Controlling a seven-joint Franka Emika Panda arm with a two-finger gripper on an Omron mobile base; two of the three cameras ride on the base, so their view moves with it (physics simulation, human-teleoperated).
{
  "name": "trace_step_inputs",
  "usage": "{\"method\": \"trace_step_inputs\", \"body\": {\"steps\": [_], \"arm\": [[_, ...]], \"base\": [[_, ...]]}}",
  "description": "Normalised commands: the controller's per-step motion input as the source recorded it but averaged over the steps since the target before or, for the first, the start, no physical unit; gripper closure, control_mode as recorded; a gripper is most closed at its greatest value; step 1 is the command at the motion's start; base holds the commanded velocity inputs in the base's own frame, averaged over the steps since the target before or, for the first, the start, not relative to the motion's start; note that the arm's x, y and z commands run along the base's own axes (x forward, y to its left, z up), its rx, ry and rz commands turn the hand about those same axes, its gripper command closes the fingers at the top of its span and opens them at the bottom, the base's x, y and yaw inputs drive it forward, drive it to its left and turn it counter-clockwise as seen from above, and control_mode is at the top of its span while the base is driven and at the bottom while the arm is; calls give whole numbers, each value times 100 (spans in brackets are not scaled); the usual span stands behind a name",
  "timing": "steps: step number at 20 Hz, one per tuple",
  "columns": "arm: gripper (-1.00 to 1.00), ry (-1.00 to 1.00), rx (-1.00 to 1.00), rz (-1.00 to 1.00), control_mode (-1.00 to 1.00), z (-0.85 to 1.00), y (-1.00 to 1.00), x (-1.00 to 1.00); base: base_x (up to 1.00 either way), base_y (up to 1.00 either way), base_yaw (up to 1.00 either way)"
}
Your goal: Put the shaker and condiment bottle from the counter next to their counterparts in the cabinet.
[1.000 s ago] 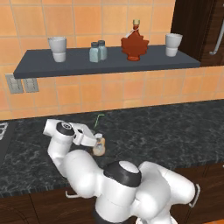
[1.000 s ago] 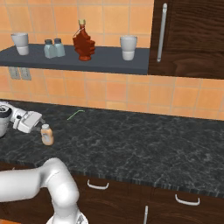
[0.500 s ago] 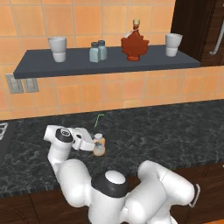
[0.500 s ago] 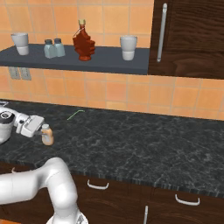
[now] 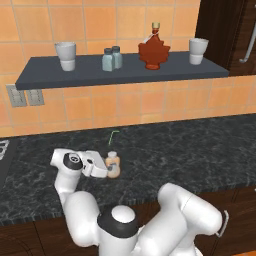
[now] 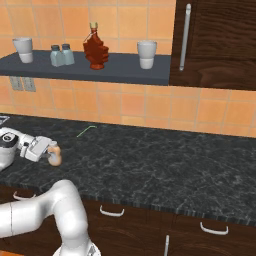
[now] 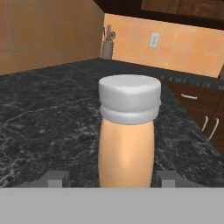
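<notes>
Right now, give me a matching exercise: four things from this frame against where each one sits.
Things:
1. condiment bottle
2. two shakers
3. maple-leaf bottle
4. right-hand cup

Places:
A. shelf, near the cupboard
B. counter, between the fingers of the hand
C. shelf, between shakers and right-hand cup
D. shelf, side by side, right of the left cup

Pairs: 1-B, 2-D, 3-C, 4-A
</notes>
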Motion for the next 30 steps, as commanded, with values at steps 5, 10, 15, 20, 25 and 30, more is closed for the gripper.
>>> {"method": "trace_step_inputs", "body": {"steps": [5, 10, 15, 20, 25, 30], "arm": [[100, 0, 0, 0, -100, -2, 0, 0], [100, 0, 1, 0, -100, 34, 14, 0], [100, 1, 0, 4, -100, 74, 27, 0], [100, 7, 0, 25, -100, 61, 9, -1], [100, 1, 0, 39, -100, 53, 0, -14], [100, 0, 0, 39, -100, 65, 0, -28]], "base": [[0, 0, 0], [0, 0, 0], [0, 0, 0], [0, 0, 0], [0, 0, 0], [0, 0, 0]]}}
